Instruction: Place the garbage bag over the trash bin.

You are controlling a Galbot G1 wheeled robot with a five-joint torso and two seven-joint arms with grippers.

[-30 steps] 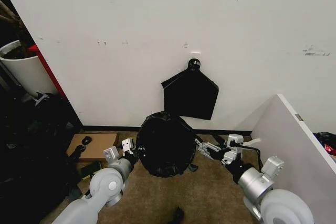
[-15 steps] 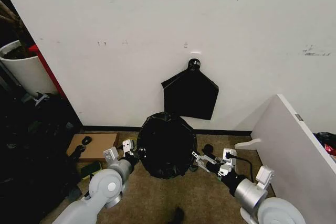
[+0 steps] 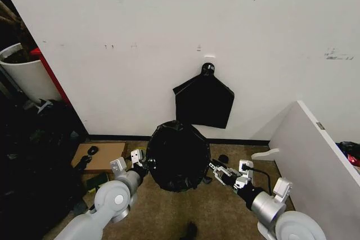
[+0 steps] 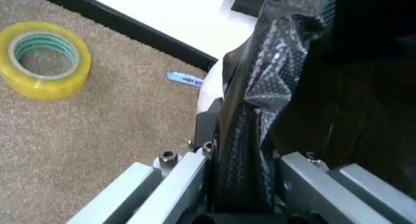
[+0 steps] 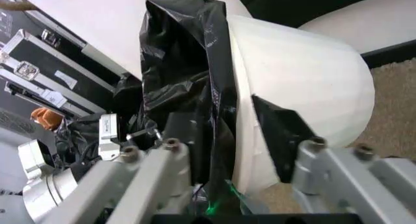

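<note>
The glossy black garbage bag (image 3: 178, 155) is draped over the trash bin on the carpet by the wall and covers it in the head view. In the right wrist view the bin's cream wall (image 5: 305, 78) shows bare below the crinkled bag (image 5: 185, 87). My left gripper (image 3: 139, 162) is at the bag's left edge, shut on a fold of the bag (image 4: 250, 136). My right gripper (image 3: 217, 173) is at the bag's right edge, open, with its fingers (image 5: 156, 160) on either side of the bin's rim and the hanging bag.
A flat black pentagon bag (image 3: 203, 102) hangs on the wall above. A yellow tape roll (image 4: 44, 58) lies on the carpet left of the bin, near a cardboard sheet (image 3: 101, 155). A white tub with a red edge (image 3: 25, 74) and dark cases stand left; a white panel (image 3: 315, 150) leans right.
My right gripper came down and moved left to the bag's right edge. The left gripper and the bag have stayed where they were.
</note>
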